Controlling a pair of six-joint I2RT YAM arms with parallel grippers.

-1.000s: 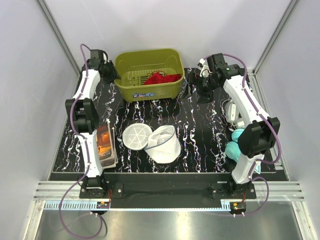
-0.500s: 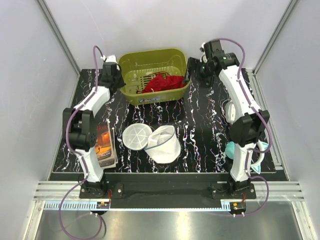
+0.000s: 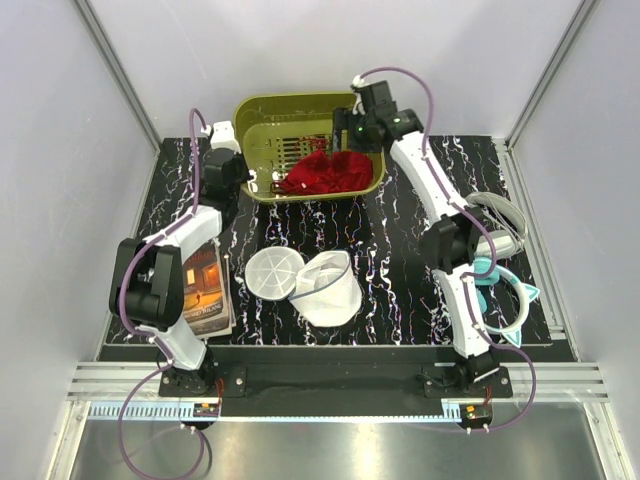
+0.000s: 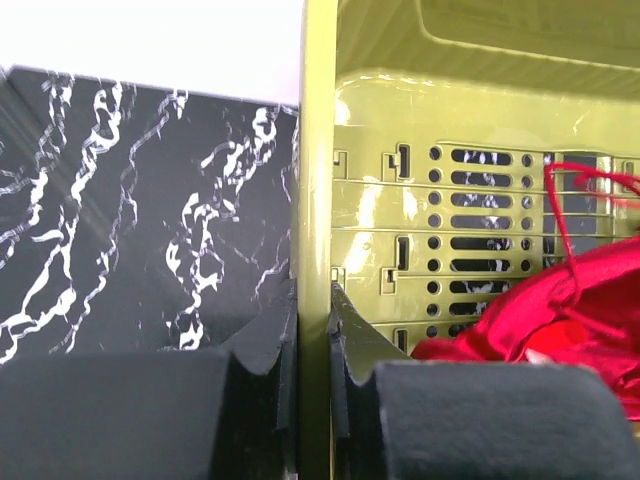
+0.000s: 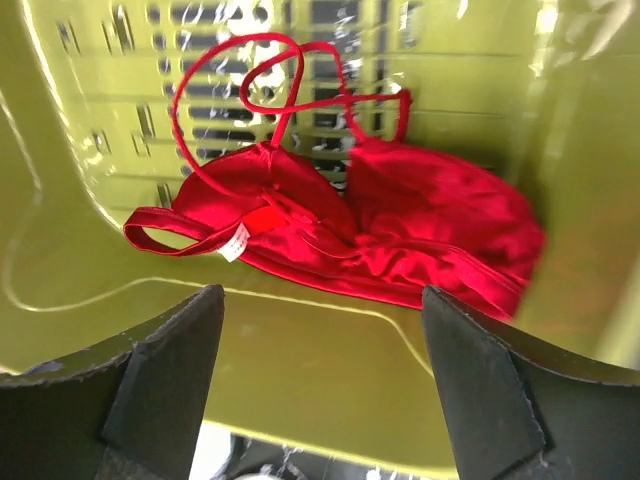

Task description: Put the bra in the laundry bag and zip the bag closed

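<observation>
At the far edge, left gripper now clamps the wall of the tilted basket; right gripper, jaws wide, has arrived over the bra: pickup pending.

Your two arms are white links with black joints; a purple cable loops along each, and the gripper fingers are matte black.

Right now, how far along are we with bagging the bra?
Nothing finished: the laundry bag lies unzipped and open. In hand: the left gripper clamps a wall of the olive basket; the right gripper hangs open over the red bra inside. Left: grasp, bag, zip.
</observation>
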